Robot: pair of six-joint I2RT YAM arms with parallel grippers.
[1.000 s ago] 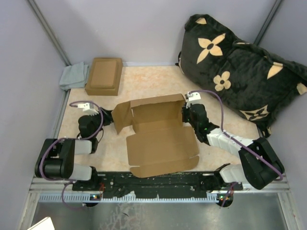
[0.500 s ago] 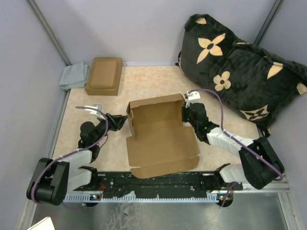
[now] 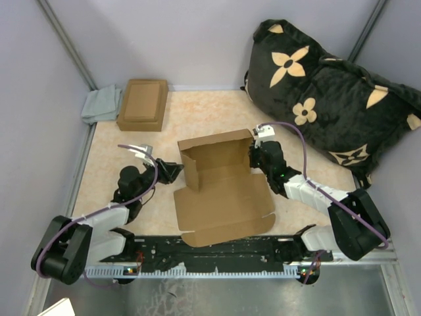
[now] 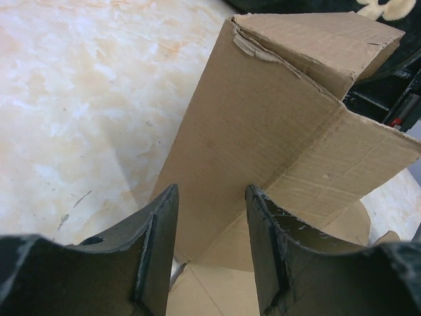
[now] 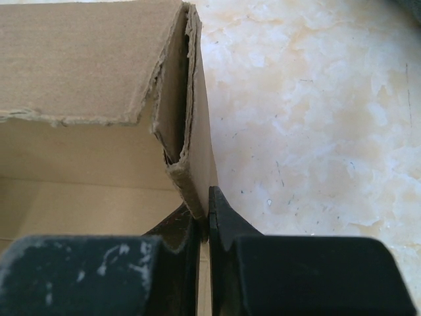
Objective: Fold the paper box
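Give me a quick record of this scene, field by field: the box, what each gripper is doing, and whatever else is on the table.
paper box: mid-table, partly folded; back and side walls up, lid flap flat toward the arms
left gripper: open, facing the box's left wall
right gripper: shut on the box's right wall
other items: smaller cardboard box and grey cloth far left; black flowered cushion far right
table: beige marbled top

Small box [image 3: 142,104] touching cloth [image 3: 100,105]; cushion [image 3: 329,99] far right.
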